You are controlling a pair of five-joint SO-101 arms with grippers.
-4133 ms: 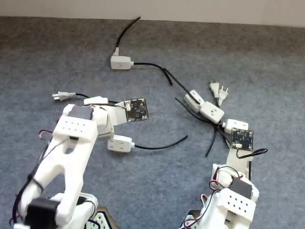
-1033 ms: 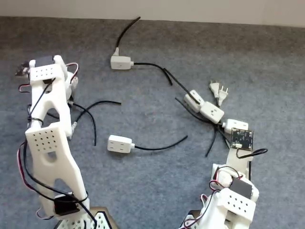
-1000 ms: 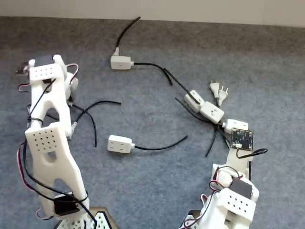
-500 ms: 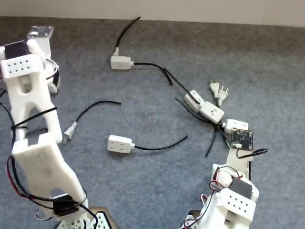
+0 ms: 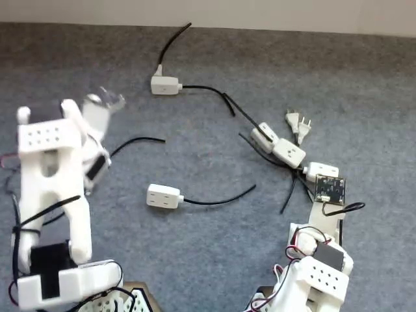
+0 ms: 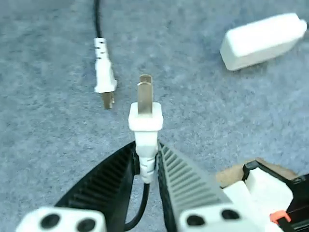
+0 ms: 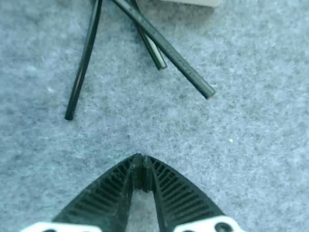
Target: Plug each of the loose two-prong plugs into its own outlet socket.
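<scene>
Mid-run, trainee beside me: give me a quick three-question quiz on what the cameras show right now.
1. True or false: the right gripper holds a plug.
2. What does the left gripper clamp? A) a black cable end B) a white two-prong plug C) an outlet socket
3. Fill in: in the left wrist view, a second plug lies loose on the grey ____.
Key: 1 false, it is shut on nothing; 2 B; 3 carpet.
</scene>
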